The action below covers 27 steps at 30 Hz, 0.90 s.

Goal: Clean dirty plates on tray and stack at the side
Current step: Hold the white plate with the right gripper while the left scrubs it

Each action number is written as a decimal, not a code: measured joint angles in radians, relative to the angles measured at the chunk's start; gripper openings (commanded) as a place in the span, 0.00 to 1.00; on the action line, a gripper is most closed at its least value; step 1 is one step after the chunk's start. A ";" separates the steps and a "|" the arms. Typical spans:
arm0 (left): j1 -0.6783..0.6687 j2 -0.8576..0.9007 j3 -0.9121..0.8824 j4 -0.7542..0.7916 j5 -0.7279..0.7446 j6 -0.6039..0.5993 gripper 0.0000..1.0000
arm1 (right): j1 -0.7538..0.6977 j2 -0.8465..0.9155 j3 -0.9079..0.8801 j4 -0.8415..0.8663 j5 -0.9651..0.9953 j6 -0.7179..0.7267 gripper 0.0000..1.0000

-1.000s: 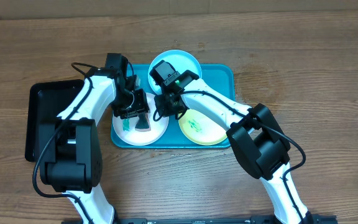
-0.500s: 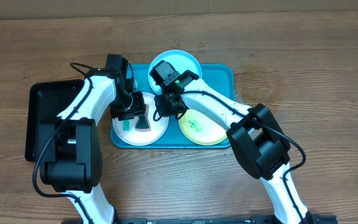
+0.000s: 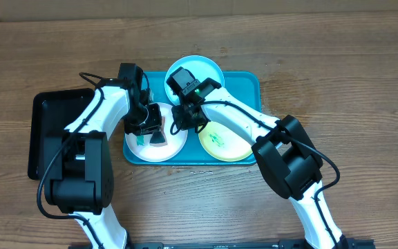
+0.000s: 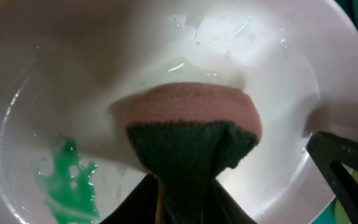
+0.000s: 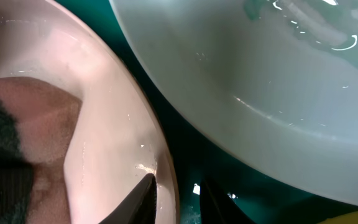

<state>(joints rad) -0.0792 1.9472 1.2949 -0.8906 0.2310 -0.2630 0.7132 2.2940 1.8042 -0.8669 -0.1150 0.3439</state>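
The turquoise tray point(image 3: 244, 86) holds three plates. On its left lies the white plate point(image 3: 173, 149), with a teal smear point(image 4: 67, 180) in it. My left gripper point(image 4: 185, 199) is shut on a pink-and-dark-green sponge point(image 4: 191, 124) that is pressed onto this plate. My right gripper point(image 5: 179, 193) straddles the white plate's rim point(image 5: 160, 155), one finger inside and one outside over the tray, not yet shut on it. The pale blue plate point(image 3: 206, 69) sits at the tray's far edge, and the smeared yellow-green plate point(image 3: 224, 142) sits at the right.
A black rectangular tray point(image 3: 50, 131) lies on the wooden table left of the turquoise tray. My left arm is over the tray's left side and my right arm over its middle, close together. In the right wrist view the pale blue plate point(image 5: 260, 74) lies just beyond the white one.
My left gripper's jaws have closed in on the sponge and shifted slightly over the white plate. The right gripper and the plates have stayed where they were.
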 measured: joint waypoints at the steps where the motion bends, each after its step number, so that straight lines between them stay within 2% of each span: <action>1: 0.000 0.000 0.000 0.000 0.000 0.002 0.04 | 0.000 0.000 0.000 0.000 0.000 0.000 0.25; 5: 0.000 0.000 0.000 -0.004 -0.042 0.000 0.04 | 0.000 0.000 0.000 0.000 0.000 0.000 0.25; 15: 0.003 0.000 0.000 -0.050 -0.334 0.000 0.04 | 0.000 0.000 0.000 0.000 0.000 0.000 0.25; 19: 0.014 0.000 0.006 -0.062 -0.390 0.000 0.04 | 0.000 0.000 0.000 0.000 0.000 0.000 0.25; 23: 0.015 0.004 0.057 -0.097 -0.353 0.001 0.04 | 0.000 0.000 0.000 0.003 0.000 0.000 0.25; 27: 0.016 0.004 0.105 -0.062 -0.193 0.029 0.04 | 0.000 0.000 0.000 0.010 0.000 0.000 0.25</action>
<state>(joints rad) -0.0631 1.9511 1.3998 -0.9524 0.0380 -0.2337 0.7132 2.2940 1.8042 -0.8566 -0.1146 0.3439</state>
